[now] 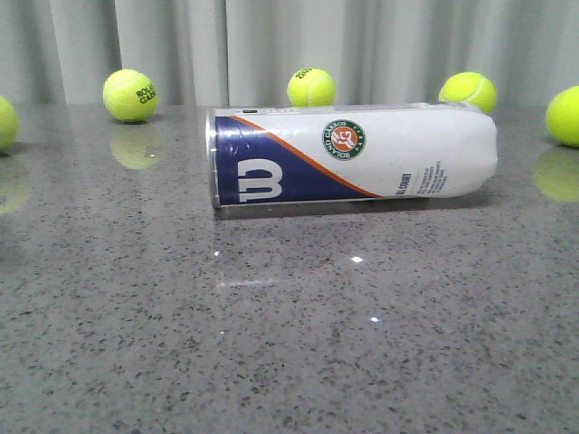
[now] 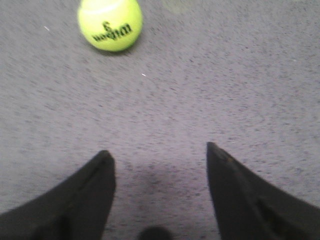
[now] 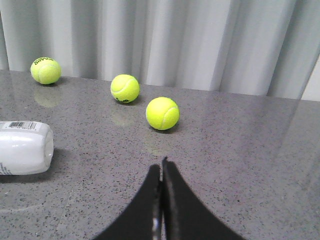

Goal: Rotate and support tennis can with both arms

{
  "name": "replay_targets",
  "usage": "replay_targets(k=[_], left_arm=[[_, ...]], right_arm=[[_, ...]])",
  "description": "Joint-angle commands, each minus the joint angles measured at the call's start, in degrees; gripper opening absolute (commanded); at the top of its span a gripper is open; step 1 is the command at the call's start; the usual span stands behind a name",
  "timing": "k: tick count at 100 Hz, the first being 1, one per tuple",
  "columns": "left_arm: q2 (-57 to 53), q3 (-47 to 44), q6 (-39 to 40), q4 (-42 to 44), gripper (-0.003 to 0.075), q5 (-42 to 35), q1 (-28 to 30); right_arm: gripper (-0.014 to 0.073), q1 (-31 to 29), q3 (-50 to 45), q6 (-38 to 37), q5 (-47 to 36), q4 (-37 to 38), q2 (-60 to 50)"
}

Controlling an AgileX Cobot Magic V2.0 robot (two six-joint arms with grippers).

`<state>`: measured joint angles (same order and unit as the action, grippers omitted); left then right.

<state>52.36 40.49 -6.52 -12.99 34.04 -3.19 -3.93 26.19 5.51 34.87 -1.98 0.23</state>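
The tennis can (image 1: pixel 353 155) lies on its side across the middle of the grey speckled table (image 1: pixel 289 344), navy end with the white "W" to the left, white end to the right. Its white end also shows in the right wrist view (image 3: pixel 25 149). No arm shows in the front view. My left gripper (image 2: pixel 159 152) is open and empty, well above bare table, with a tennis ball (image 2: pixel 110 24) ahead of it. My right gripper (image 3: pixel 161 167) is shut and empty over bare table, apart from the can's white end.
Several yellow-green tennis balls sit along the back of the table by the grey curtain, among them one at back left (image 1: pixel 130 95), one behind the can (image 1: pixel 311 87) and one at back right (image 1: pixel 468 90). Three balls show in the right wrist view, the nearest (image 3: pixel 162 113).
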Motion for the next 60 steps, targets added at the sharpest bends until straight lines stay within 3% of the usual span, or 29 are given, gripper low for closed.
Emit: replay_targets(k=[1,9,38,50,60], left_arm=[[3.26,4.37,-1.29,-6.62,0.0472,0.47,-0.09],[7.08,6.57,-7.15,-14.77,0.0472,3.65,-0.09],[17.87,7.63,-33.95,-57.38,0.0472,12.82,-0.09],[22.93,7.75,-39.60,-67.47,0.0472,17.86,-1.09],[26.70,8.83,-41.59,-70.47,0.0472,19.01,-4.22]], right_arm=[[-0.0071,-0.42,1.30,0.46,-4.51,0.02,0.88],[-0.0071,-0.42,1.30,0.46,-4.51,0.02,0.88],[-0.0071,-0.42,1.30,0.46,-4.51,0.02,0.88],[-0.0071,-0.42,1.30,0.46,-4.51,0.02,0.88],[-0.0071,-0.42,1.30,0.46,-4.51,0.02,0.88]])
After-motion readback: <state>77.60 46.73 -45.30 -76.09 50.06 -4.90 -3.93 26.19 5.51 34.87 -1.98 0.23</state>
